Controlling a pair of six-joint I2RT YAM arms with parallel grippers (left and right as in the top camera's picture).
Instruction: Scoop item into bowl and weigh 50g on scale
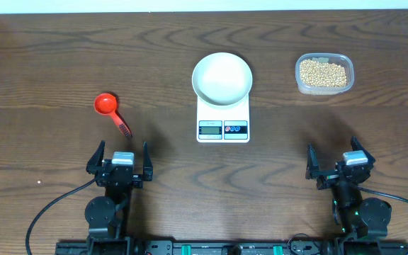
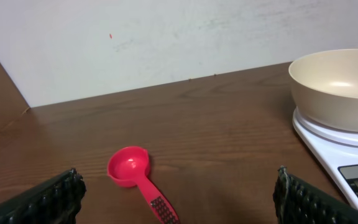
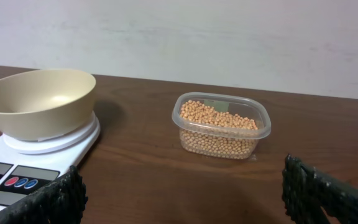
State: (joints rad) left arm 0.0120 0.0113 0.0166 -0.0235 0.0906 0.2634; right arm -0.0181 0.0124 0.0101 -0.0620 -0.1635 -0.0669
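White bowl (image 1: 222, 76) seated on the scale (image 1: 222, 113); left gripper (image 1: 122, 152) and right gripper (image 1: 333, 154) spread wide, empty.
Soybeans (image 1: 323, 74) are kept in a clear tub (image 1: 299, 83) right of the scale; a red scoop (image 1: 110, 110) is laid left.

Dark grained wood desk (image 1: 62, 57), glossy white bowl (image 1: 222, 76), smooth white plastic scale (image 1: 222, 117), clear plastic tub (image 3: 219, 146), shiny red plastic scoop (image 2: 129, 168).

White bowl (image 3: 39, 102) atop the scale (image 3: 55, 144) at left, clear tub (image 3: 265, 126) of tan beans (image 3: 219, 117) just right of centre.
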